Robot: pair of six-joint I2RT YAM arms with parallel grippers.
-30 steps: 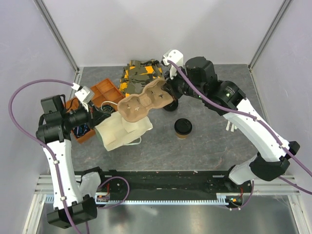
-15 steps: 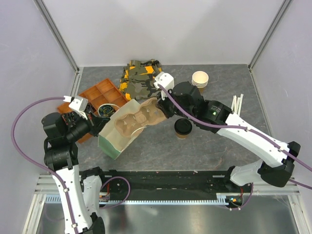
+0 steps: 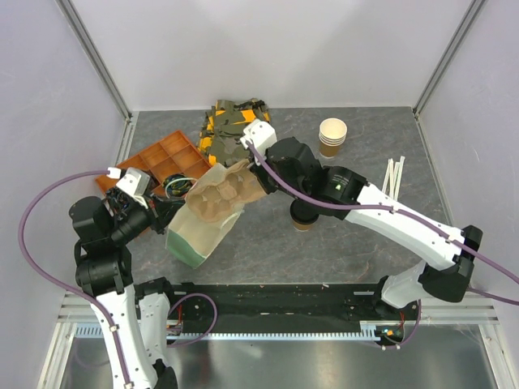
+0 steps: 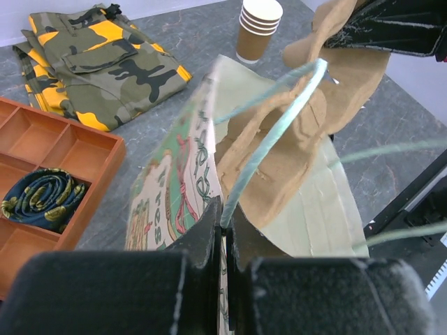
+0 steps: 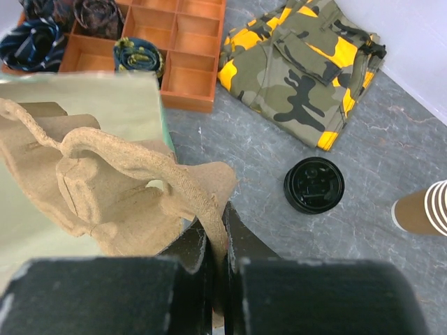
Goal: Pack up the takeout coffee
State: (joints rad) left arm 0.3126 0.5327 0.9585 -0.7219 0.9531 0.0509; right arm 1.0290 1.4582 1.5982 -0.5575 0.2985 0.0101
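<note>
**A:** Since a second ago, my right gripper has pushed the cardboard cup tray down into the paper bag, pinched tight on its edge.

**B:** And the left gripper?

**A:** Pinched on the bag's string handle, holding it open. The takeout coffee stands on the surface under my right arm, not packed.

**B:** Worries?

**A:** That arm could knock it over. Only the right wrist view shows the loose black lid.

There's green and red lettering printed down the side of the paper bag, but it's too slanted and blurred for me to read. No other text is legible.
</note>
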